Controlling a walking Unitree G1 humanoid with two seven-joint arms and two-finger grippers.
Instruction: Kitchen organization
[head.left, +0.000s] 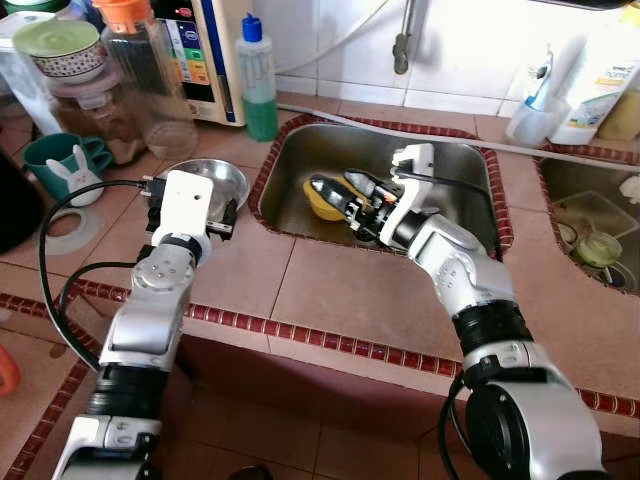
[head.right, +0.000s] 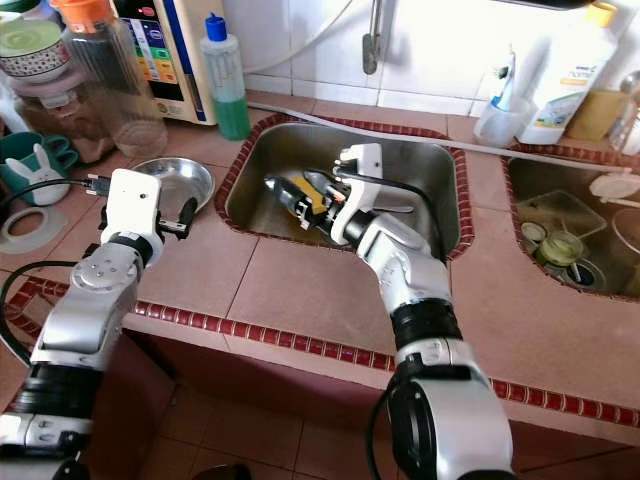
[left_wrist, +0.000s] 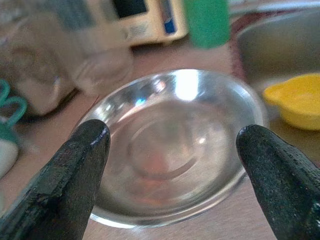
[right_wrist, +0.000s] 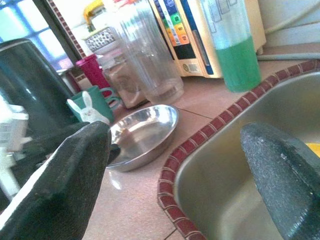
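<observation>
At the far left of the tiled surface (head.left: 330, 290) stands a green mug (head.left: 55, 160) with a white rabbit figure (head.left: 72, 178) in front of it. Behind them are a clear jar (head.left: 150, 80) with an orange lid and a patterned bowl (head.left: 62, 50) resting on another container. The left end effector (left_wrist: 172, 165) hovers just above a steel dish (head.left: 222, 180) that lies on the surface beside the sink's left rim; its two black fingers (left_wrist: 75, 170) are spread wide, one on each side of the dish, and grip nothing. Behind the dish stand a cream appliance (head.left: 205, 55) and a bottle (head.left: 258, 85) of green liquid with a blue cap. Next comes the sink (head.left: 460, 165), set into the surface and edged in red tile. The right end effector (head.left: 335, 195) hovers above it, pointing level to the left, its fingers (right_wrist: 70, 170) wide apart and holding nothing, well above a yellow cup (head.left: 322, 205) lying on the sink floor. Further right, a second basin (head.left: 590, 220) holds a small glass (head.left: 600, 246), and a white bottle (head.left: 610, 75) stands behind it.
</observation>
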